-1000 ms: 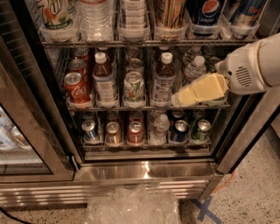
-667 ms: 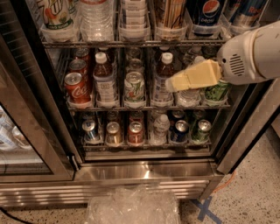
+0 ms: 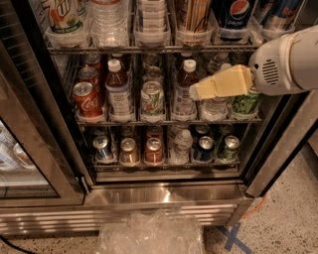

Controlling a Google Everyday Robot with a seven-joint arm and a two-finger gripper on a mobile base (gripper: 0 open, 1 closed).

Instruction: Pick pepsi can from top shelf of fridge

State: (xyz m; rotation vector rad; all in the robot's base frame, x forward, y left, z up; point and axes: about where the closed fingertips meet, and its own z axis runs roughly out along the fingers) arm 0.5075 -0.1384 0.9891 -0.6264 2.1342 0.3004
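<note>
Pepsi can [image 3: 233, 14] stands in a clear holder on the top shelf [image 3: 149, 49] of the fridge [image 3: 164, 195], second from the right and cut off by the upper edge, with a blue-silver-red can [image 3: 278, 15] just beside it on the right and water bottles [image 3: 107, 22] further left. The shelf below carries a Coke can [image 3: 85, 99] at the left, two white-capped bottles [image 3: 115, 89], a green-and-white can [image 3: 151, 99] between them and a green can [image 3: 246, 103] at the right; the lowest shelf shows a row of can tops. The glass door [image 3: 30, 149] stands at the left. The floor [image 3: 293, 213] is speckled stone, with a crumpled clear bag [image 3: 149, 233] before the steel sill and a blue tape cross [image 3: 233, 239] to its right. My arm [image 3: 293, 62] comes in from the right edge, its white wrist level with the middle shelf. My gripper [image 3: 195, 92] points left, below the top shelf and lower left of the pepsi can, apart from it and in front of the middle shelf's bottles. Whether the gripper is open or closed I cannot tell; it carries nothing.
</note>
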